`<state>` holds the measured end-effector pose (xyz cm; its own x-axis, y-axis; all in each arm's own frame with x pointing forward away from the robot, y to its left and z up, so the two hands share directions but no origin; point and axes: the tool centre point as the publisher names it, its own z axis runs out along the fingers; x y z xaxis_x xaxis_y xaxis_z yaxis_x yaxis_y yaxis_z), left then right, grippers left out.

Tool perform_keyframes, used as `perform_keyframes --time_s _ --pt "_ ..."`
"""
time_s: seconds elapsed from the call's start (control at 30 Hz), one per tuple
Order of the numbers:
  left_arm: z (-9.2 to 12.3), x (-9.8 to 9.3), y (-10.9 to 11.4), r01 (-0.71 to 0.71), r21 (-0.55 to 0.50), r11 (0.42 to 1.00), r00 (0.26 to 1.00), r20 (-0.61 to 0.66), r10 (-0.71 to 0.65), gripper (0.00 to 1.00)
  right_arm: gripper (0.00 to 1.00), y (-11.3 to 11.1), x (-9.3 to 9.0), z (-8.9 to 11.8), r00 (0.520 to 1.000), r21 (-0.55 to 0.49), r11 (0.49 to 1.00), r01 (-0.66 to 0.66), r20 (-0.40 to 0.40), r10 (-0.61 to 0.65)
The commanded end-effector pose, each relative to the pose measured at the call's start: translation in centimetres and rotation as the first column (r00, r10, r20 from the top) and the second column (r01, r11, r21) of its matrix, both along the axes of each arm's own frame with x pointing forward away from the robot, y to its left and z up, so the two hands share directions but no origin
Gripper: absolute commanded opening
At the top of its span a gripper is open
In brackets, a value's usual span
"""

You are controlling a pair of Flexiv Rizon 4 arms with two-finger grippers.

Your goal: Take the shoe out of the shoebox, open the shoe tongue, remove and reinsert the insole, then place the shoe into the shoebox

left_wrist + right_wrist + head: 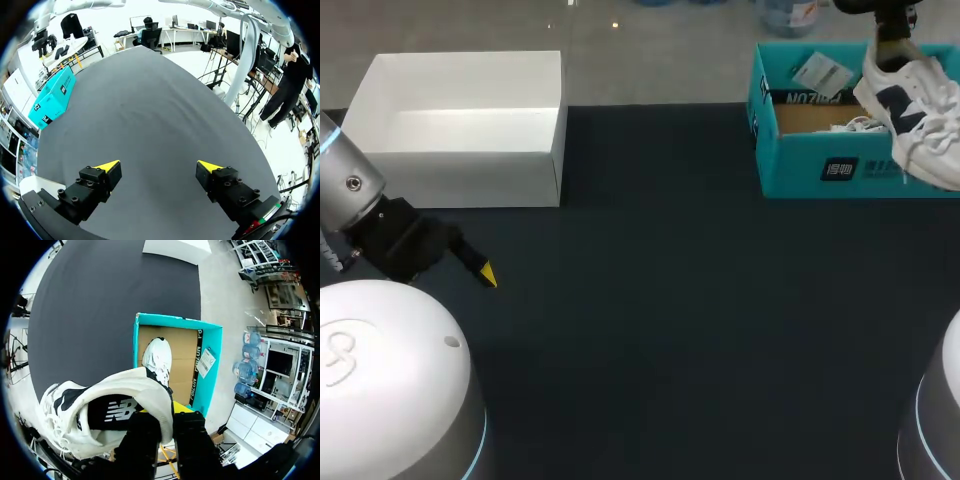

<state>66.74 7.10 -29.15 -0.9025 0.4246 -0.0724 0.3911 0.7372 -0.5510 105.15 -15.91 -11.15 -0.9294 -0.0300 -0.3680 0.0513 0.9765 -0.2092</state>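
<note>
Spreading across the head view, the dark worktop [670, 330] is seen carrying two boxes at its far edge. An open white box [460, 180] is set at the left, and a teal shoebox [820, 170] at the right, well apart from it.

A white shoe [920, 120] with dark side panels is held in the air over the right end of the shoebox. It is pinched at the heel collar by the right gripper [890, 50], whose fingers are pressed on the collar from both sides. In the head view the shoe's long axis is steeply tilted, with the heel uppermost at the gripper and the toe pointed down and to the right.

The pinch itself is shown also in the right wrist view, where the collar is caught in the right gripper [172, 412]. In that view the shoebox [212, 345] is looked into from above. A second white shoe [157, 357] is seen lying along its cardboard floor, with a paper tag [206, 362] beside it.

The left gripper [157, 170] is spread wide above bare worktop [150, 100] and nothing is touched by it. In the head view it [485, 272] is placed low at the left, in front of the white box.
</note>
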Motion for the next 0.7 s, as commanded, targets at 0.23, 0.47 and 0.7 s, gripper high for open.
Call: perform_keyframes --time_s 0.23,0.47,0.7 --pt "-0.1 0.1 0.0 0.002 0.001 1.000 1.000 -0.002 -0.002 1.00 0.00 -5.9 9.6 -0.9 0.998 -0.019 0.999 0.028 -0.046 -0.029" --pt "-0.1 0.1 0.0 0.002 0.001 1.000 1.000 -0.002 -0.002 1.00 0.00 -9.2 14.2 -0.7 0.996 -0.034 0.996 0.081 -0.027 -0.082" --pt "-0.1 0.1 0.0 0.002 0.001 1.000 1.000 -0.002 -0.002 1.00 0.00 -10.2 15.5 -0.5 0.992 -0.050 0.992 0.120 -0.043 -0.122"
